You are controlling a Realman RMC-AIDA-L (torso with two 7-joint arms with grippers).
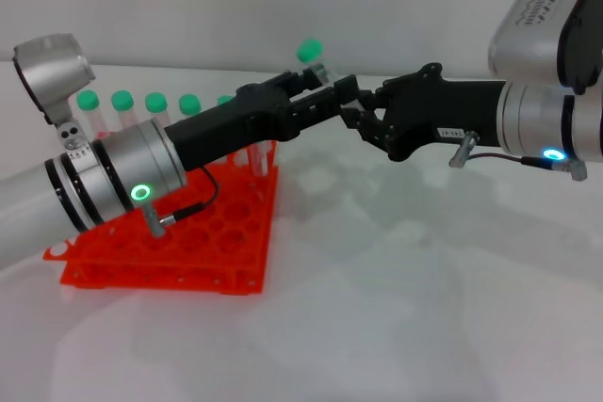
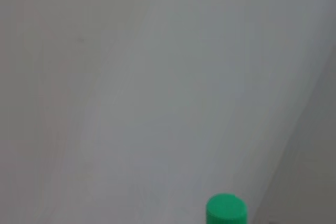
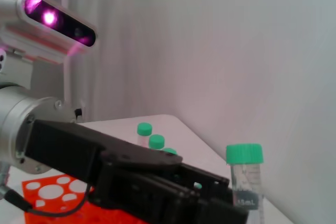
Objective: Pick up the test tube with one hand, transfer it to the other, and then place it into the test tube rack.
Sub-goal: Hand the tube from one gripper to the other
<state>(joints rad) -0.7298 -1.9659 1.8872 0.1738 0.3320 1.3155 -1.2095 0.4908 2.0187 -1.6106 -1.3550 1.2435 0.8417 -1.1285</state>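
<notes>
Above a white table (image 1: 424,308), two arms are meeting mid-air for a handover. The test tube rack (image 1: 203,242), bright orange-red, is sitting at about 8 o'clock in the head view, with a row of green-capped tubes (image 1: 141,105) standing along its far edge.

The left gripper (image 1: 325,91) is reaching from 9 o'clock toward centre, its fingers open around the test tube (image 1: 316,61), which is leaning to the left, green cap topmost, well above the table and beyond the rack's right end. The right wrist view is showing the test tube's clear barrel rising out of the left gripper's black fingers (image 3: 173,182).

The right gripper (image 1: 363,120) is coming in from 3 o'clock, fingertips just beside the left's; whether it is touching the tube cannot be told.

The likely risk: the right hand not having a firm hold, dropping the tube. The crowded fingertips could also collide, knocking the tube askew.
</notes>
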